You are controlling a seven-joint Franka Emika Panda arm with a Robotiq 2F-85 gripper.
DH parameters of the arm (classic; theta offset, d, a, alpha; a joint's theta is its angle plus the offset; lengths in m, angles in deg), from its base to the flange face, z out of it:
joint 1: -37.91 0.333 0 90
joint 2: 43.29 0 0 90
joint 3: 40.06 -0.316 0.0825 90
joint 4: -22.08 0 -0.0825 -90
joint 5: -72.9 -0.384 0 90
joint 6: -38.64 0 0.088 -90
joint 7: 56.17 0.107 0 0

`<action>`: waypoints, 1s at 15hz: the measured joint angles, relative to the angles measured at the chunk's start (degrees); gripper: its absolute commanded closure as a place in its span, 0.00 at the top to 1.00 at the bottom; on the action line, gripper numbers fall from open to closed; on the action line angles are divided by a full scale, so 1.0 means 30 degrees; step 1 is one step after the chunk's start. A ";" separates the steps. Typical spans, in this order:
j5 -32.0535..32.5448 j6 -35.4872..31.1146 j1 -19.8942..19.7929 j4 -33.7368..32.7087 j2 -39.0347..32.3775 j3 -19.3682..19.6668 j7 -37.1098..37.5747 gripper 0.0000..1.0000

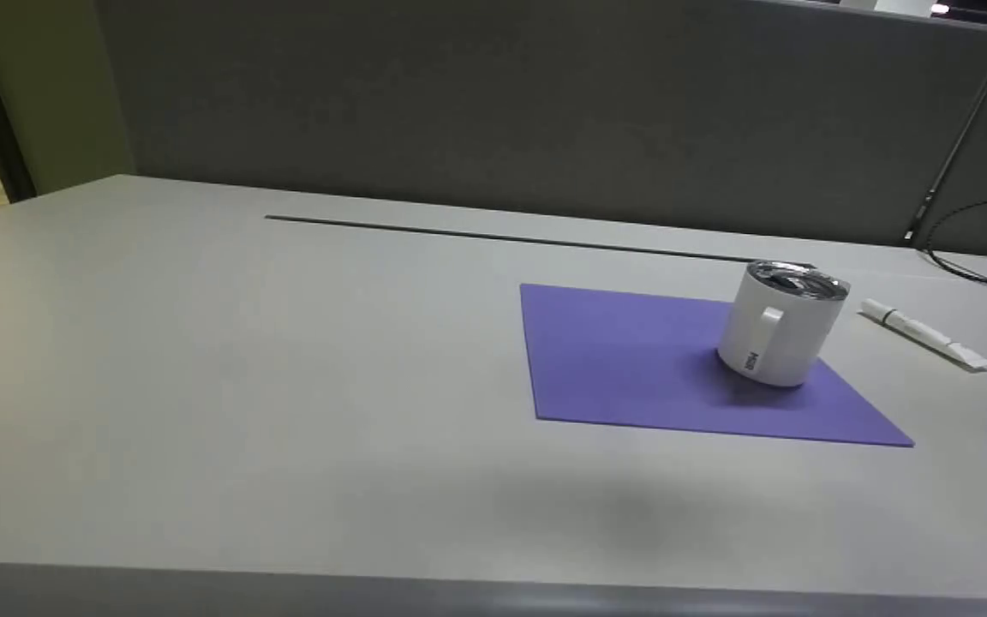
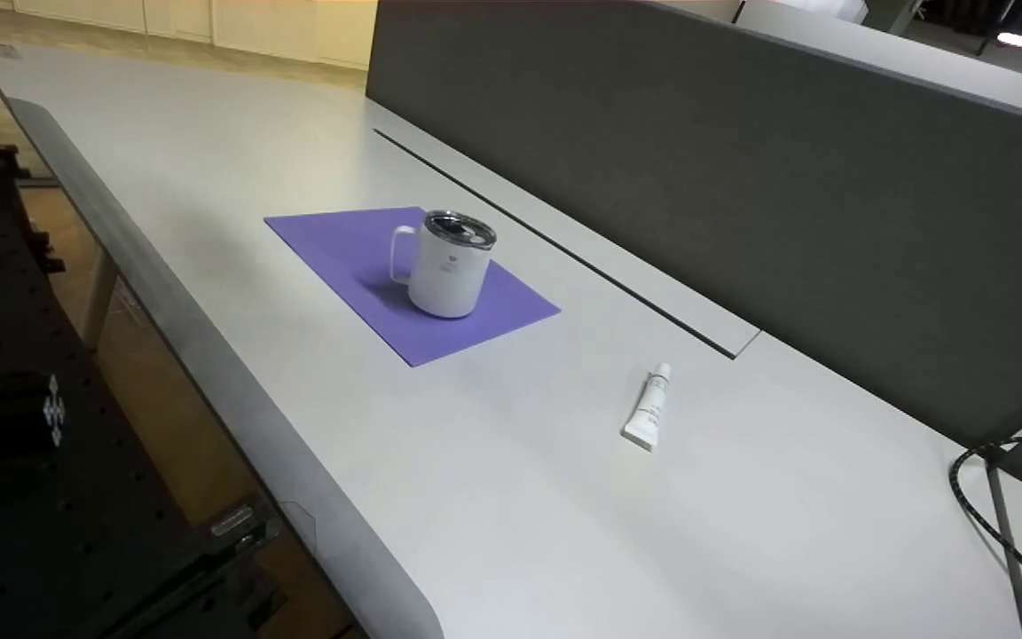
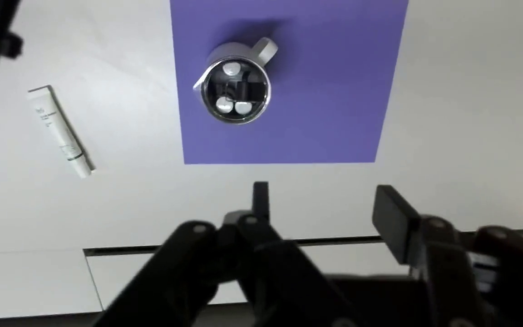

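Observation:
In the wrist view my gripper (image 3: 320, 204) is open, its two dark fingers well apart and nothing between them. Beneath it lies the pale tabletop, just past the straight edge of a purple mat (image 3: 334, 104). A white mug (image 3: 219, 52) with a clear lid stands upright on this mat, apart from the fingers. Both exterior views show the mug (image 1: 789, 343) (image 2: 449, 280) and the mat (image 1: 613, 360) (image 2: 342, 244), but not the gripper. A slim white tube (image 3: 55, 125) lies off the mat; it is also in both exterior views as a tube (image 1: 922, 332) (image 2: 649, 410).
A dark grey divider (image 1: 502, 111) (image 2: 742, 195) rises along the back of the table. In front of it runs a narrow black slot (image 1: 493, 236) in the tabletop. A black cable (image 2: 999, 532) lies near the divider's end. A dark perforated platform (image 2: 50, 515) stands beside the table's front edge.

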 measured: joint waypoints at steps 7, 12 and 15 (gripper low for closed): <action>0.1104 -0.3405 -0.0591 0.0456 -0.4827 -0.0012 0.0352 0.00; 0.1367 -0.3422 -0.0701 0.0403 -0.6132 -0.0026 0.0386 0.00; 0.1367 -0.3426 -0.0700 0.0402 -0.6087 -0.0040 0.0382 0.00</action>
